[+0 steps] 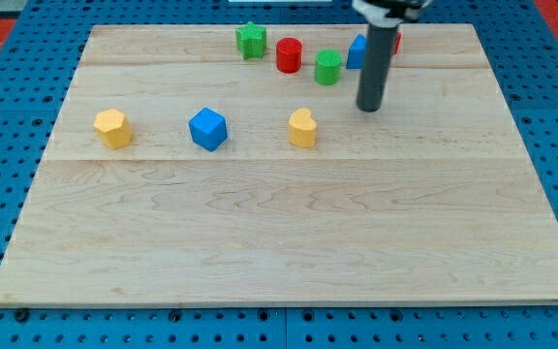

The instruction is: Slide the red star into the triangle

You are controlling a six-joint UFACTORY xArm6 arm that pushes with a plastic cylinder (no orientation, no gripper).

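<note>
Our tip (369, 107) rests on the board (289, 233) near the view's top right, just below the blue triangle (356, 51). The red star (395, 43) peeks out behind the rod, beside that triangle. We have no fingers, only a rod. We should circle right of the star and nudge it gently leftward.

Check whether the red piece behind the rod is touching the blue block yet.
Cannot tell. My tip rests below them, and the rod covers the seam between the blue block and the red piece.
</note>
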